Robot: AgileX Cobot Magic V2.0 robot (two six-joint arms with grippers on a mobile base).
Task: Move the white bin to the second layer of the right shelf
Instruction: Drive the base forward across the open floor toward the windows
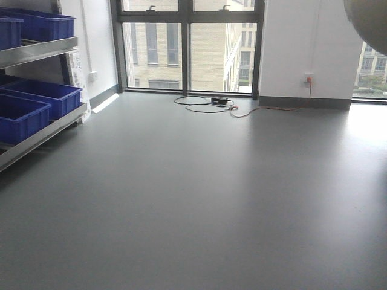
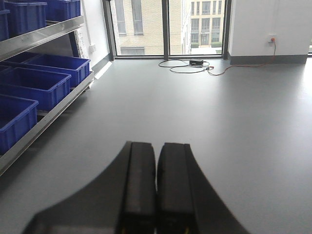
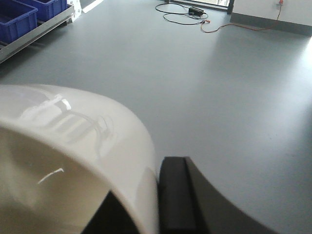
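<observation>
White bin, a glossy off-white plastic tub, shows in the front view only as a rounded patch at the top right corner, above bare grey floor. Blue plastic crates sit on a steel rack at the far left.

The left wrist view shows the left gripper pressed together on nothing.

In the right wrist view the right gripper pinches the tub's rim wall, with one dark finger outside and the other probably inside. No roller shelf is visible, so the carry is best done level and slowly while the base turns to find it.
</observation>
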